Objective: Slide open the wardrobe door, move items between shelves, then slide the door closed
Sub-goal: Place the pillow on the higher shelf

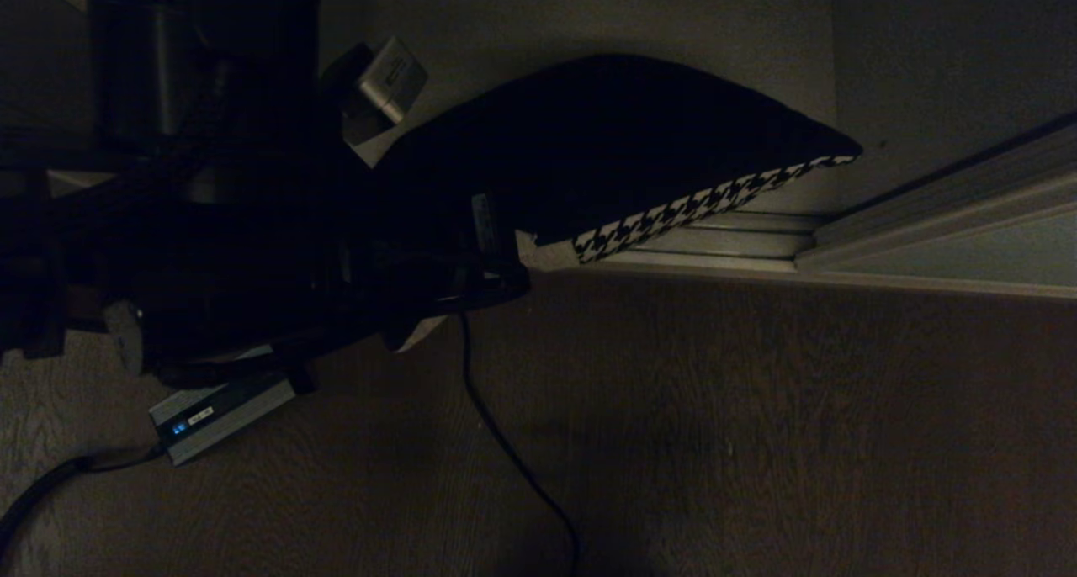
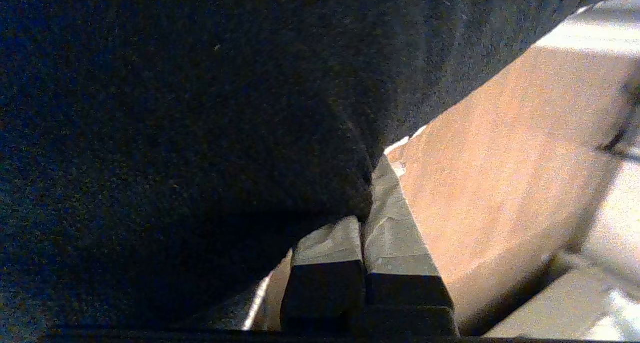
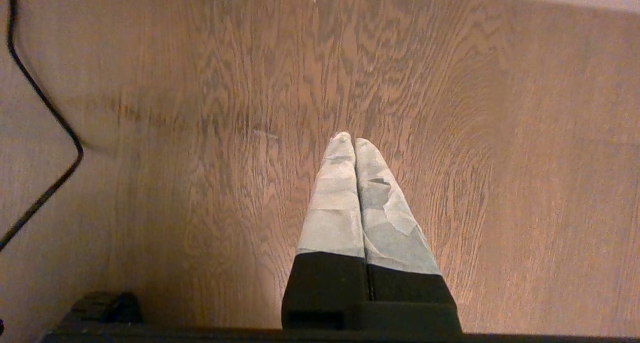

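Left hand (image 2: 367,218) apparently pinching cushion (image 1: 606,148), wooden floor (image 1: 757,426) below

Your left gripper (image 2: 367,223): fingers pressed tight together, arm reaching out | your right gripper (image 3: 352,143): fingers together, pointing down.

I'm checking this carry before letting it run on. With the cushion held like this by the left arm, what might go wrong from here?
1. The left gripper pinches only one corner of the cushion; its jaws are shut on little fabric, so it may slip free.
2. The cushion's free end hangs over the wardrobe's bottom track and could snag there.
3. A black cable trails across the wooden floor, where the base might catch it.
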Robot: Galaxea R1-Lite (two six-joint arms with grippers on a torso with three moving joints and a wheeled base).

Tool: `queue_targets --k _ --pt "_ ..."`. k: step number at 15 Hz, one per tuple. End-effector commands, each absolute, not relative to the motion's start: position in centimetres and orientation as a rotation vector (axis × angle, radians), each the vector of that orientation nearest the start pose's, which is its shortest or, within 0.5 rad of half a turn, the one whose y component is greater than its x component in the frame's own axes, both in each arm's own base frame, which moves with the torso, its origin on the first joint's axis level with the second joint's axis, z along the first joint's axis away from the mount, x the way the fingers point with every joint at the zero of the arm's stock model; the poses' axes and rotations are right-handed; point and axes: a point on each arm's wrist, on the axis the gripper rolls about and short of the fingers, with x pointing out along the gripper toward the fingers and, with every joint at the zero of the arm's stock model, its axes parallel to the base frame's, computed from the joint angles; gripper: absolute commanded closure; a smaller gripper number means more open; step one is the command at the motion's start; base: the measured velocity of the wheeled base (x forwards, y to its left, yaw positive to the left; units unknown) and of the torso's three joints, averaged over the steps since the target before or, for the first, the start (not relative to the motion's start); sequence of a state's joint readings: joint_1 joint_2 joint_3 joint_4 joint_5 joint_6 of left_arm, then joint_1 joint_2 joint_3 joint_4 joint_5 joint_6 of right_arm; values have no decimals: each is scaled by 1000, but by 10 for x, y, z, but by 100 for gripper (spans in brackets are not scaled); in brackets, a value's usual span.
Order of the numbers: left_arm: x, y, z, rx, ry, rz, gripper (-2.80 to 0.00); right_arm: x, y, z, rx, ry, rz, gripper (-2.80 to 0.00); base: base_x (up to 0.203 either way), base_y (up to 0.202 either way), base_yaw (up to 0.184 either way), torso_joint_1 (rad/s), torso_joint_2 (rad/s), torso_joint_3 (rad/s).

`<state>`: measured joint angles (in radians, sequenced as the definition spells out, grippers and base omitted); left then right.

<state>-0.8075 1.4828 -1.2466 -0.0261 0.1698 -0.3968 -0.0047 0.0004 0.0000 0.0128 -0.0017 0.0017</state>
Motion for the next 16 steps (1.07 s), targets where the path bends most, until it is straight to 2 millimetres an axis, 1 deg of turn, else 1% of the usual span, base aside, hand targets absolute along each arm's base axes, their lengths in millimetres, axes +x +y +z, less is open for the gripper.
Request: queue_targets --k 1,5,7,10,13,16 --pt "173 -181 316 -272 294 -597 0 -23 0 73 2 17 -6 0 0 0 0 2 1 204" --pt "156 -177 330 -283 244 -638 0 -23 0 73 2 17 -6 0 0 0 0 2 3 200" --pt "152 -176 335 -275 222 -645 0 -23 0 73 2 17 -6 0 0 0 0 6 0 204" --pt "149 -175 337 -269 216 -652 0 -23 0 73 2 17 -6 0 0 0 0 2 6 198" --pt "140 -167 345 -246 173 -672 0 -23 0 73 2 17 -6 0 0 0 0 4 3 203" --pt "131 -166 350 -232 150 -703 0 -23 0 73 2 16 -6 0 0 0 0 3 2 205"
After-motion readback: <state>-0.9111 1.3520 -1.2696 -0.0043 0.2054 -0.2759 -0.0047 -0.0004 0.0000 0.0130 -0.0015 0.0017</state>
